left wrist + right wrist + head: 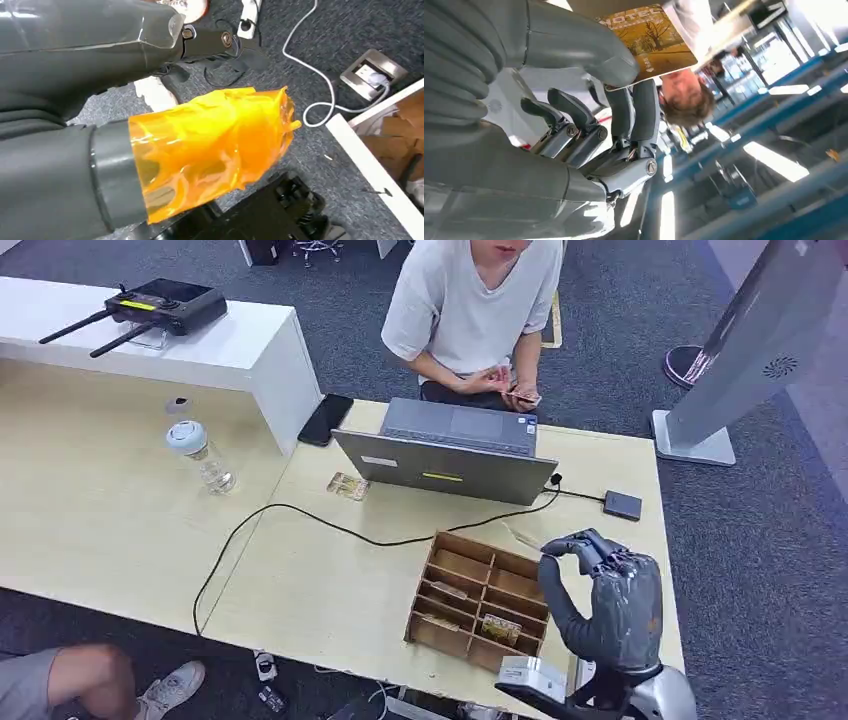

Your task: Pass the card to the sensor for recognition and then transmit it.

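Brown-printed card sits pinched between thumb and fingers of the right hand, raised above the wooden divided box on the tabletop, near the laptop. Whether the left hand grips anything, I cannot tell.

The pale wooden table carries an open grey laptop, a wooden compartment box, a water bottle and a black phone. A small black sensor lies near its far right corner, cabled to the laptop.

I see my right robot hand raised over the right end of the pale wooden worktop, just beside the brown wooden compartment tray. Ahead, bare worktop runs to the small black square box; the open grey laptop and its black cable block the left.
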`<action>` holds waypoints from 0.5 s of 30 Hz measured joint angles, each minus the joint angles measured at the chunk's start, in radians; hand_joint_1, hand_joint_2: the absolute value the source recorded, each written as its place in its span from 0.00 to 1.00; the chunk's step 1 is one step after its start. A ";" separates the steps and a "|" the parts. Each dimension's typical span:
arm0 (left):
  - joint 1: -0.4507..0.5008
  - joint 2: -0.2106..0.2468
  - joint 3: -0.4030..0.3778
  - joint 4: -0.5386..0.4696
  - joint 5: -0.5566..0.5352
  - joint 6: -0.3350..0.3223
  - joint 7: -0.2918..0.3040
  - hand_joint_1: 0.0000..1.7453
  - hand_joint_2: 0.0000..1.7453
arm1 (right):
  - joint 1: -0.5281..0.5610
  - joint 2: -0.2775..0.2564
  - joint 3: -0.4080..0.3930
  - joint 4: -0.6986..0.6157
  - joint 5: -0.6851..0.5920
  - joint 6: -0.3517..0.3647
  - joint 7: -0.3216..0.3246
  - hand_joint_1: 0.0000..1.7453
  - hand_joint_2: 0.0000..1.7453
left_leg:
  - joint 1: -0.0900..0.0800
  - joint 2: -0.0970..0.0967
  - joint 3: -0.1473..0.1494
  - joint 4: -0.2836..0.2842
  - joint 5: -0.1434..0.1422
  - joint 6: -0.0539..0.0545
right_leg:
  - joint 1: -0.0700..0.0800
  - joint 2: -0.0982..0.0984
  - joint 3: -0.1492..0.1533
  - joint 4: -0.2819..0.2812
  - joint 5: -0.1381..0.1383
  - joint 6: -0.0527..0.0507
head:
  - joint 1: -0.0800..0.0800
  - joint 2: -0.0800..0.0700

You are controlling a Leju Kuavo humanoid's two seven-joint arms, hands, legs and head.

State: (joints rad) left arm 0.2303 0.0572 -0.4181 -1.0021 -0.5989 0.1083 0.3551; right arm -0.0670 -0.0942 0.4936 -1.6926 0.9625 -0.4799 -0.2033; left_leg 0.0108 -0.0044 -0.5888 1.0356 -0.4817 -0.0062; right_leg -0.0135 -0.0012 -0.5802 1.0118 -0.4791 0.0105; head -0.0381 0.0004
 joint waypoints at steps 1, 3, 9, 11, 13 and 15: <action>-0.005 0.000 -0.003 0.003 0.002 0.000 -0.002 0.00 0.00 | -0.007 0.000 0.000 -0.001 0.001 -0.009 0.000 1.00 1.00 | 0.000 0.000 0.000 0.000 0.000 0.000 | 0.000 0.000 0.000 0.000 0.000 0.000 | 0.000 0.000; -0.012 0.000 -0.008 0.009 0.004 0.000 -0.006 0.00 0.00 | -0.019 0.000 0.000 -0.006 0.008 -0.024 -0.003 1.00 1.00 | 0.000 0.000 0.000 0.000 0.000 0.000 | 0.000 0.000 0.000 0.000 0.000 0.000 | 0.000 0.000; -0.045 0.001 -0.038 0.038 0.016 0.001 -0.019 0.00 0.00 | -0.064 0.002 0.000 -0.011 0.037 -0.067 -0.003 1.00 1.00 | 0.000 0.000 0.000 0.000 0.000 0.000 | 0.000 0.000 0.000 0.000 0.000 0.000 | 0.000 0.000; -0.056 0.002 -0.049 0.049 0.022 0.004 -0.024 0.00 0.00 | -0.083 0.003 0.000 -0.010 0.053 -0.080 0.000 1.00 1.00 | 0.000 0.000 0.000 0.000 0.000 0.000 | 0.000 0.000 0.000 0.000 0.000 0.000 | 0.000 0.000; -0.065 0.002 -0.059 0.057 0.027 0.006 -0.027 0.00 0.00 | -0.102 0.006 0.000 -0.006 0.077 -0.095 0.006 1.00 1.00 | 0.000 0.000 0.000 0.000 0.000 0.000 | 0.000 0.000 0.000 0.000 0.000 0.000 | 0.000 0.000; -0.076 0.002 -0.070 0.065 0.030 0.007 -0.030 0.00 0.00 | -0.121 0.012 0.001 -0.001 0.092 -0.102 0.016 1.00 1.00 | 0.000 0.000 0.000 0.000 0.000 0.000 | 0.000 0.000 0.000 0.000 0.000 0.000 | 0.000 0.000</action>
State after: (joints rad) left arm 0.1540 0.0591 -0.4883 -0.9373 -0.5688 0.1152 0.3247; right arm -0.1884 -0.0824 0.4944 -1.6934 1.0547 -0.5817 -0.1873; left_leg 0.0108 -0.0045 -0.5889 1.0356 -0.4816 -0.0062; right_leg -0.0135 -0.0012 -0.5802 1.0119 -0.4790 0.0103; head -0.0381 0.0004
